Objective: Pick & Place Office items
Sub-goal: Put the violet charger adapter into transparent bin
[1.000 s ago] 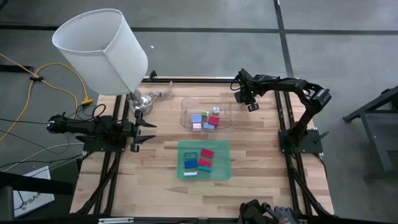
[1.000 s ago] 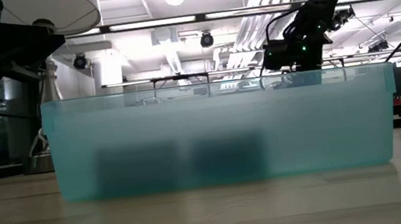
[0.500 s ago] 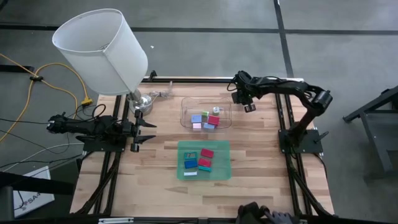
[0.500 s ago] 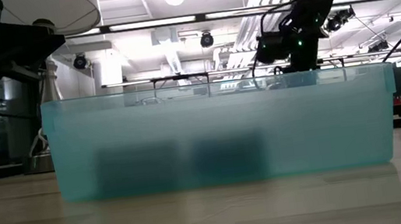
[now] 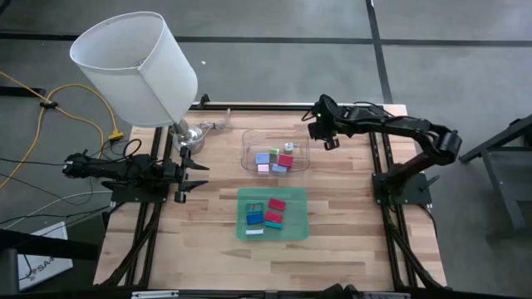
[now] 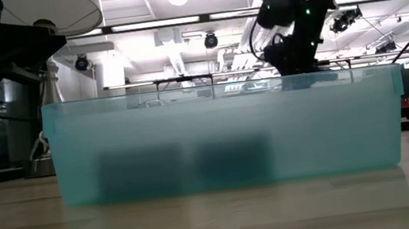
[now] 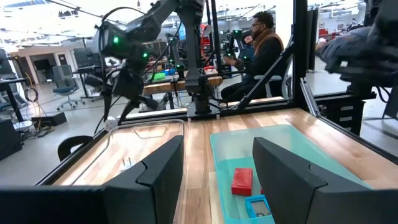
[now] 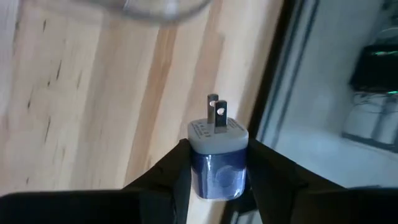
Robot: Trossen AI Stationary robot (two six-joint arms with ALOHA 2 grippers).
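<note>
A blue plug-in cube (image 8: 217,163) is clamped by the right gripper (image 8: 217,177) above the wooden table (image 5: 349,232); the left gripper (image 7: 217,171) is held wide, and a seated person (image 7: 258,53) is seen beyond.

The wooden table (image 5: 349,224) bears a clear plastic tray (image 5: 250,143), a green translucent tray (image 5: 296,228) and 1 lamp base (image 5: 190,137).

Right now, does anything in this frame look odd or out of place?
One thing: the right gripper, raised beside the clear tray, is shut on a blue cube with two metal prongs, a plug adapter rather than a plain block. The left gripper waits open at the table's left edge.
</note>
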